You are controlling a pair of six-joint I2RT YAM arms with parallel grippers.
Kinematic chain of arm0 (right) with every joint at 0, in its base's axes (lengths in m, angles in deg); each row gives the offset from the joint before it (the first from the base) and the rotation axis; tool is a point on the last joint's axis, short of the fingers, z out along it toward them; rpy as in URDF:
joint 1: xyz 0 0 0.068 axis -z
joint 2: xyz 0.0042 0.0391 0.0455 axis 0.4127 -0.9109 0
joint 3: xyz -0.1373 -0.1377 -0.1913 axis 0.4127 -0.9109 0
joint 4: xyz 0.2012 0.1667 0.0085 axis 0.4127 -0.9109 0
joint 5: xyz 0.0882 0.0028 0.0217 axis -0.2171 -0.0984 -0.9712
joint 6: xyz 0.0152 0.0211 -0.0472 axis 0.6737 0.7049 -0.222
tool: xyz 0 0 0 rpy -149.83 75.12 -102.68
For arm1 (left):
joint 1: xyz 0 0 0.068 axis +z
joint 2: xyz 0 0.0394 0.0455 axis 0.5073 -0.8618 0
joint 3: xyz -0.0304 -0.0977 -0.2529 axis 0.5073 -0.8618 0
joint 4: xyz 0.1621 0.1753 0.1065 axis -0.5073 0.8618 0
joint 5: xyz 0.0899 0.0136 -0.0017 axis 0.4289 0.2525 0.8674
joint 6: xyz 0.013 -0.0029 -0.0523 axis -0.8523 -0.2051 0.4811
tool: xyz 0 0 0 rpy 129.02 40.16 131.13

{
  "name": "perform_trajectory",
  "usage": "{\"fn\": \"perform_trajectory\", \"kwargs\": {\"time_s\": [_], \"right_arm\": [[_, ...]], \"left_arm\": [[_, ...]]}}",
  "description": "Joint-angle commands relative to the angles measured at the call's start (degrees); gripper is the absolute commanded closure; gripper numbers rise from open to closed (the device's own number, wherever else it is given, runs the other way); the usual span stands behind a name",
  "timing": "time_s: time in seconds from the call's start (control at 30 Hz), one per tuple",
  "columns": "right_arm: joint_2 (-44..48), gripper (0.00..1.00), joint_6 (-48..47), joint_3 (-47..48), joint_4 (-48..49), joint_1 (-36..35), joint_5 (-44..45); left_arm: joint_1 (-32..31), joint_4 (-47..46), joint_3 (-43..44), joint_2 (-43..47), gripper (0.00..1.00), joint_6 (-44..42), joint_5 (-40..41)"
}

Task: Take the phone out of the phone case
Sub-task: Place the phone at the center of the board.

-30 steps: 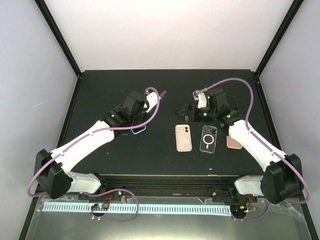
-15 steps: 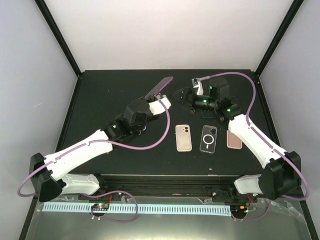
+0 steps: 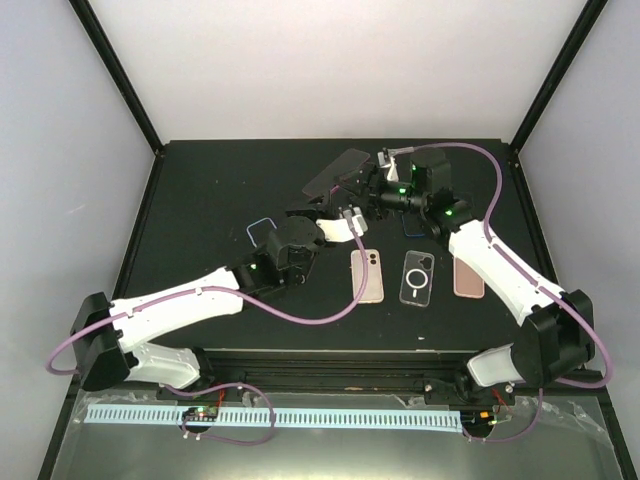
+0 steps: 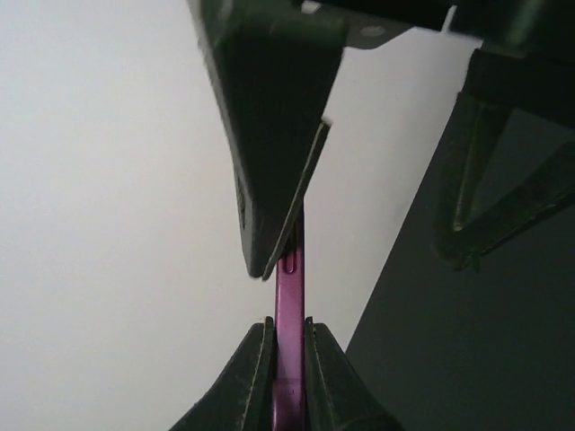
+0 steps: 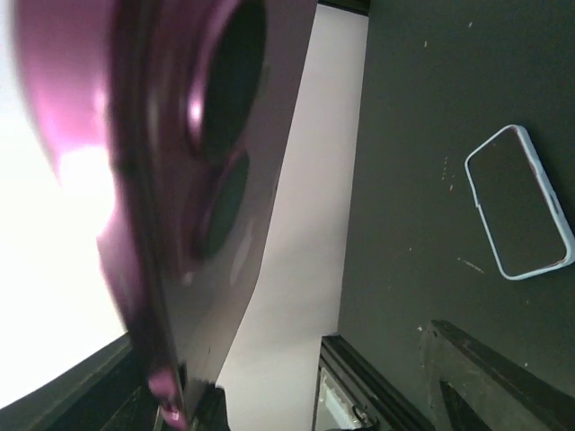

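A purple phone (image 3: pixel 338 170) hangs raised over the back middle of the table, with my left gripper (image 3: pixel 338 212) shut on its lower end. In the left wrist view the phone (image 4: pixel 289 296) stands edge-on between my left gripper's (image 4: pixel 287 325) pads. My right gripper (image 3: pixel 372 192) is open at the phone's upper end; one of its fingers (image 4: pixel 269 162) lies against the phone, the other stands well off. The phone's camera side (image 5: pixel 180 180) fills the left of the right wrist view, beside my right gripper (image 5: pixel 305 386). A light-blue phone case (image 3: pixel 262 230) (image 5: pixel 521 202) lies flat on the table, apart from the phone.
On the black table (image 3: pixel 200 200) near the front lie a pink phone (image 3: pixel 367 275), a clear case with a ring (image 3: pixel 417 277) and another pink item (image 3: pixel 468 283) partly under the right arm. Black frame posts (image 3: pixel 115 70) and white walls enclose the table.
My left arm has shifted right and a little toward the front, turning the purple phone above the table's middle. My right gripper has turned to meet it. The blue case now lies uncovered.
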Motion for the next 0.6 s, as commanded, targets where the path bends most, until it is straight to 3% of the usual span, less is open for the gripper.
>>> {"fn": "perform_trajectory", "kwargs": {"time_s": [0.0, 0.17, 0.47, 0.57], "right_arm": [[-0.7, 0.28, 3.5, 1.5, 0.4, -0.2, 1.1], [-0.1, 0.66, 3.5, 1.5, -1.9, -0.2, 2.1], [1.1, 0.97, 3.1, 1.4, -1.9, 0.1, 1.7], [1.3, 0.99, 2.8, 1.0, -1.2, 0.9, 1.4]], "left_arm": [[-2.2, -10.4, 0.0, -1.4, 0.98, -6.7, 2.8], [-3.4, -14.5, -2.5, -2.3, 0.98, -10.5, 3.2], [-5.3, -21.1, -4.1, -4.8, 0.98, -16.0, 5.7], [-5.4, -18.9, -3.9, -4.5, 0.95, -15.8, 5.6]]}}
